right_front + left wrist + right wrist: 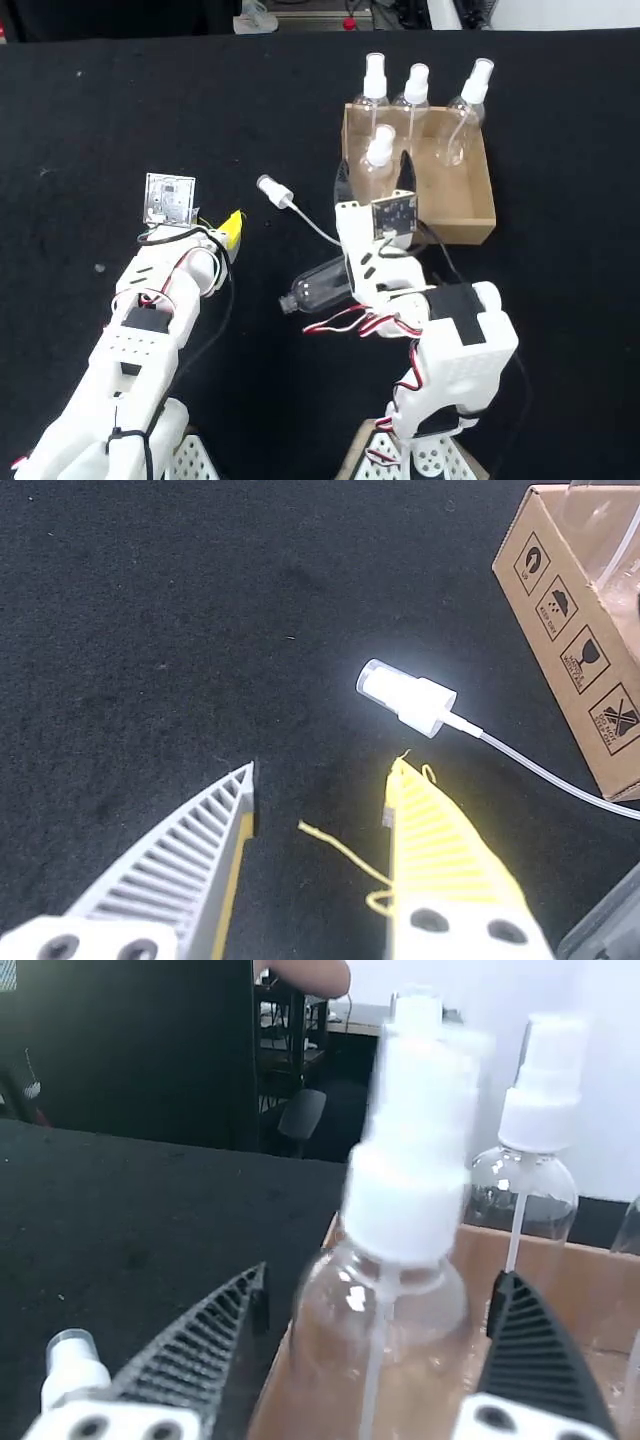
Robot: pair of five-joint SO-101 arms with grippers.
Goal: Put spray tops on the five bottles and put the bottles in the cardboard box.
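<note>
Bottle (318, 284) with no top is lying on its side on the black table (100, 120), tucked right against the right arm. Left gripper (323, 770) is spread open just short of the loose spray top (405, 695). Further out, the right gripper (382, 1275) sits open either side of a capped bottle (385, 1330) in the cardboard box (468, 226), with three other bottles (412, 100) behind it, all with tops on.

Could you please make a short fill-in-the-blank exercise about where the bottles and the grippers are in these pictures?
1. The cardboard box holds ___ capped bottles.
2. The fifth bottle lies on its ___ on the table, without a top.
3. The right gripper is ___, one finger on each side of the front bottle in the box.
4. The left gripper, open, holds ___.

Missing words: four; side; open; nothing.
</note>
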